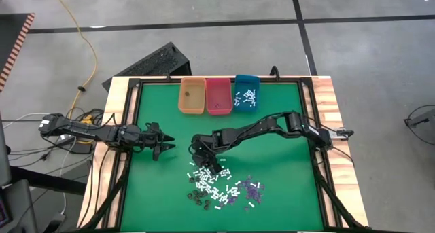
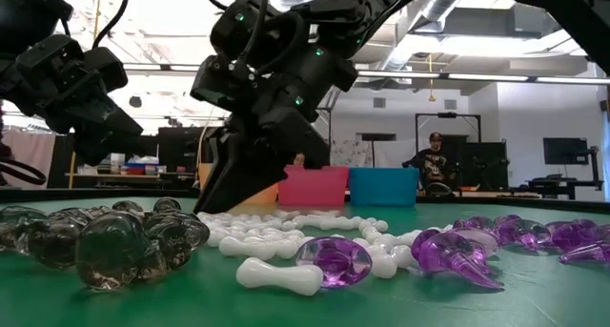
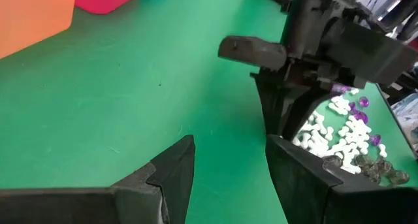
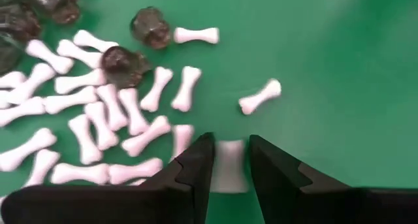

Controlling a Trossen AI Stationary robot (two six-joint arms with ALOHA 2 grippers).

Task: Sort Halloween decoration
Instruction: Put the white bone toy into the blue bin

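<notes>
The Halloween decoration lies in a loose pile [image 1: 221, 189] on the green mat: white bone-shaped sticks [image 4: 98, 113], purple bits [image 2: 457, 251] and dark translucent bits [image 2: 114, 241]. My right gripper [image 4: 230, 152] points steeply down at the pile's far-left edge [image 1: 204, 166]. It is open, and its fingers stand on either side of one white bone [image 4: 230, 168] on the mat. My left gripper [image 1: 166, 148] waits open above the mat, left of the pile, with nothing between its fingers [image 3: 228, 159]. My right gripper comes at the white bone [image 4: 230, 168] slanting down from the table's far right, one finger on each side of it. The bone lies on the mat. Whether the fingers touch it I cannot tell.
Three bins stand in a row at the mat's far edge: orange [image 1: 192, 97], pink [image 1: 217, 96] and teal [image 1: 246, 94], the teal one with several white pieces in it. Bare green mat lies between bins and pile. A person sits in the room behind [image 2: 434, 160].
</notes>
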